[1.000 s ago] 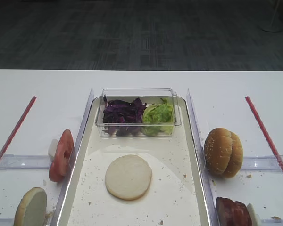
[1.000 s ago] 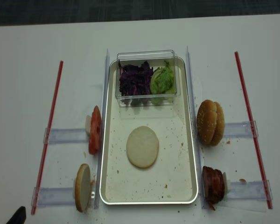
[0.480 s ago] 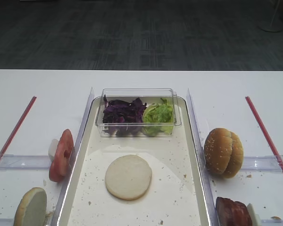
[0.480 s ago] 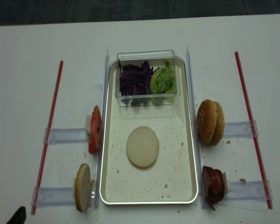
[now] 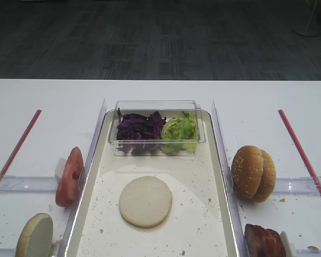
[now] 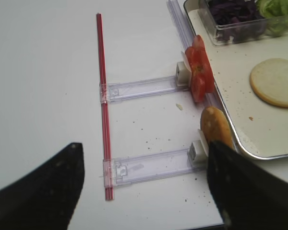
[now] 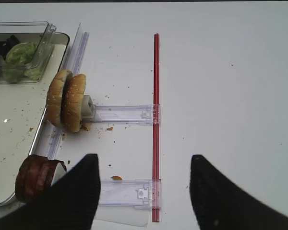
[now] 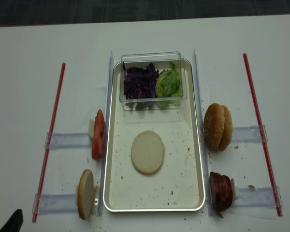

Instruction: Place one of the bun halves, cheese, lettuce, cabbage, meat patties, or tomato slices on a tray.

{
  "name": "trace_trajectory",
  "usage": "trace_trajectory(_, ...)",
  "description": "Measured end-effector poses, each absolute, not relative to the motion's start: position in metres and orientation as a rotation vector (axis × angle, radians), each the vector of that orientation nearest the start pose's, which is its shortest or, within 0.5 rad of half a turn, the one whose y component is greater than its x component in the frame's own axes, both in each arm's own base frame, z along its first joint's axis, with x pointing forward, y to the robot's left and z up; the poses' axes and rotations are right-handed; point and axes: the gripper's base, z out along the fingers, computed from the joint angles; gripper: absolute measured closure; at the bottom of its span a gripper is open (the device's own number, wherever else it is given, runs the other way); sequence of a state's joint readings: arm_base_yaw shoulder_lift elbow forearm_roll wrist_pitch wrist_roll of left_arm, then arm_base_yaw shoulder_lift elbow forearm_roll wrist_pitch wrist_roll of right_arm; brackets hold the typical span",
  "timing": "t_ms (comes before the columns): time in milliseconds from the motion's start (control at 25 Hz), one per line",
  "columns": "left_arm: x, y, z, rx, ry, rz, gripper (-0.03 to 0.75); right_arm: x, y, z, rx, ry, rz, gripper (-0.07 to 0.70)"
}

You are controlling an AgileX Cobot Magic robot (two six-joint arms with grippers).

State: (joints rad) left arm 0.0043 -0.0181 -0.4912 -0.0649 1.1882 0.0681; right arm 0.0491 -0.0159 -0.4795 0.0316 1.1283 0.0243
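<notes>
Both arms hang back at the near edge. The left gripper [image 6: 144, 191] stands spread wide, holding nothing; the right gripper [image 7: 144, 191] likewise gapes, unladen.

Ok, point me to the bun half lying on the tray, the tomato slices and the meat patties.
bun half [image 5: 145, 201], exterior high view, centre of its pale flat face.
tomato slices [image 6: 198, 73], left wrist view, middle of the red stack standing on edge.
meat patties [image 7: 34, 178], right wrist view, dark rounded side of the stack.

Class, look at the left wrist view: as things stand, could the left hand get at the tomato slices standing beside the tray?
Probably yes. The left hand is open and holds nothing, though a clear plastic slide and a bun half lie between it and the tomato slices, which stand on edge outside the tray, just ahead and to the right.
</notes>
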Motion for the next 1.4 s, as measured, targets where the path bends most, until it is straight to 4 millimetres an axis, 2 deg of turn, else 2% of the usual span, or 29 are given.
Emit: trace_trajectory(1400,-0.0125,-0.0055,0.2649,0.078,2.159,-0.036,0.223,-0.0081,0.0022,0.2662,-0.032,2.117,0.08,0.186)
